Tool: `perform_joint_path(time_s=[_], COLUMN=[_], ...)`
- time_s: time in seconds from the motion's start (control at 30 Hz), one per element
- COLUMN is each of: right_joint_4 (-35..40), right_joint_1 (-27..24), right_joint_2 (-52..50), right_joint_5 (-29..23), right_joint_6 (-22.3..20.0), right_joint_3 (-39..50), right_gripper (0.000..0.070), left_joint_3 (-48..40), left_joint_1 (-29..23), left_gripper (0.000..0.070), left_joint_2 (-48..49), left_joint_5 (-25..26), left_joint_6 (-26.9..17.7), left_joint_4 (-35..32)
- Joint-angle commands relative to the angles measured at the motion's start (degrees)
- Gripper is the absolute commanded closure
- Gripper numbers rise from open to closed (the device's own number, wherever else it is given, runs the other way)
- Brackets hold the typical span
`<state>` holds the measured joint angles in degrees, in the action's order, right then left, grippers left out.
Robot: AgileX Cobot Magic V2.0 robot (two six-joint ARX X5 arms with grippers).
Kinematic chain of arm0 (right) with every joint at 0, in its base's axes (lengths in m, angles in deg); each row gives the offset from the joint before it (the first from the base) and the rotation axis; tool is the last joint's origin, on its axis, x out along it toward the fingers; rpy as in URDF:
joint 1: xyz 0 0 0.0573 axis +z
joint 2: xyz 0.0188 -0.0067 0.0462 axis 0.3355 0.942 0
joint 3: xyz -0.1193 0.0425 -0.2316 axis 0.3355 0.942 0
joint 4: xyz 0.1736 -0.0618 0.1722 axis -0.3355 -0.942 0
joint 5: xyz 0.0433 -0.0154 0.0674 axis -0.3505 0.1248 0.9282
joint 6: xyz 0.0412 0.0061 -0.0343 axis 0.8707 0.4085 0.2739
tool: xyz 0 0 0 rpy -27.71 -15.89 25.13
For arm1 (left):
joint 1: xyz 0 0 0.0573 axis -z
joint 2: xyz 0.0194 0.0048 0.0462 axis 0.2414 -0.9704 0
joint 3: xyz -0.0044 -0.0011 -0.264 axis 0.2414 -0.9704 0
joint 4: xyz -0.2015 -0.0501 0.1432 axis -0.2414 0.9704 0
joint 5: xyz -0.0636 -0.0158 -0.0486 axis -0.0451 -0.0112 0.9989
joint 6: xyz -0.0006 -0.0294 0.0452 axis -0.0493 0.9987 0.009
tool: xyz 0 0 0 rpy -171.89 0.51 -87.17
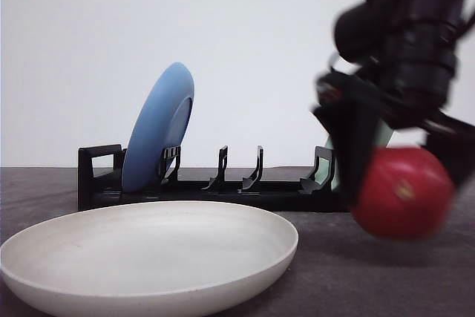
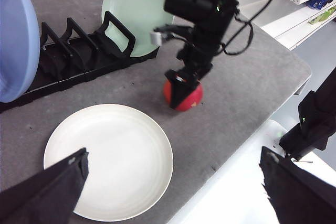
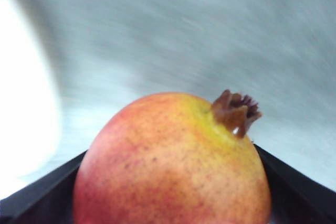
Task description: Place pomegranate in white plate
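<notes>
Right gripper [image 1: 397, 183]: jaws clamped on the pomegranate [image 1: 401, 192], one black finger on either flank, fruit apparently carried just clear of the grey table [image 2: 247, 77], though contact with the cloth cannot be ruled out from here

Pomegranate: glossy red, yellowing toward a dry brown crown [image 3: 235, 109] that points away from the wrist camera; rind smooth and hard-looking. Judged fairly heavy for its size, rigid, not easily bruised, but round and slick, so liable to roll or twist between flat fingers. Best grip appears to be the present one, across the widest part of the body, well away from the crown

White plate [image 1: 148, 257]: shallow, matte, raised rim, lying flat on the table to the robot's left of the fruit, near but not touching. Wide target; fruit may roll once released

Black dish rack [image 1: 215, 183]: behind both, holding a blue plate [image 1: 157, 128] upright at one end and a pale green plate [image 2: 135, 11] at the other, the latter just behind the right arm

Left gripper [image 2: 173, 192]: fingers spread wide, holding nothing, poised above the white plate's near edge
</notes>
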<state>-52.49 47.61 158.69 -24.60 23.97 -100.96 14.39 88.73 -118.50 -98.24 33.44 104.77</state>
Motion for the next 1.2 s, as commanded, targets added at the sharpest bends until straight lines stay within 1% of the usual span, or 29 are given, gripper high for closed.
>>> perform_joint_path(time_s=[0.0,0.13,0.27,0.43,0.53,0.63,0.7,0.8,0.93,1.0,1.1,1.17], right_joint_4=[-1.7,-3.3,-1.9,4.1,7.0,8.9,9.3,9.2,8.4,7.5,6.7,6.7], right_joint_1=[2.5,8.4,14.6,20.6,22.8,24.1,24.6,24.7,24.7,24.7,24.7,24.9], right_joint_2=[1.8,5.5,9.8,13.9,15.8,17.0,17.4,17.4,17.4,17.4,17.4,17.4], right_joint_5=[0.6,0.6,0.4,-0.1,-0.3,-0.7,-1.9,-4.2,-4.6,-4.6,-4.6,-4.6], right_joint_6=[0.5,0.6,1.1,1.4,1.4,1.4,1.4,1.4,1.4,1.1,0.9,1.0], right_joint_3=[-4.7,-12.4,-17.7,-19.2,-19.2,-19.2,-19.2,-19.2,-19.2,-19.2,-19.2,-19.2], right_gripper=[0.0233,0.0233,0.0233,0.0233,0.0232,0.0232,0.0232,0.0231,0.0228,0.0209,0.02,0.0166], left_joint_3=[0.6,0.6,0.6,0.6,0.6,0.6,0.6,0.6,0.6,0.6,0.6,0.6], left_joint_1=[0.7,0.7,0.7,0.7,0.7,0.7,0.7,0.7,0.7,0.7,0.7,0.7], left_gripper=[0.0063,0.0063,0.0063,0.0063,0.0063,0.0063,0.0063,0.0063,0.0063,0.0063,0.0063,0.0063], left_joint_2=[-0.4,-0.4,-0.4,-0.4,-0.4,-0.4,-0.4,-0.4,-0.4,-0.4,-0.4,-0.4], left_joint_5=[-0.3,-0.3,-0.8,-1.9,-3.0,-4.0,-4.2,-4.2,-4.5,-4.8,-4.8,-4.8], left_joint_6=[0.2,0.2,0.2,0.2,0.2,0.2,0.2,0.2,0.2,0.2,0.2,0.2], left_joint_4=[-0.6,-0.6,-0.6,-0.6,-0.6,-0.6,-0.6,-0.6,-0.6,-0.6,-0.6,-0.6])
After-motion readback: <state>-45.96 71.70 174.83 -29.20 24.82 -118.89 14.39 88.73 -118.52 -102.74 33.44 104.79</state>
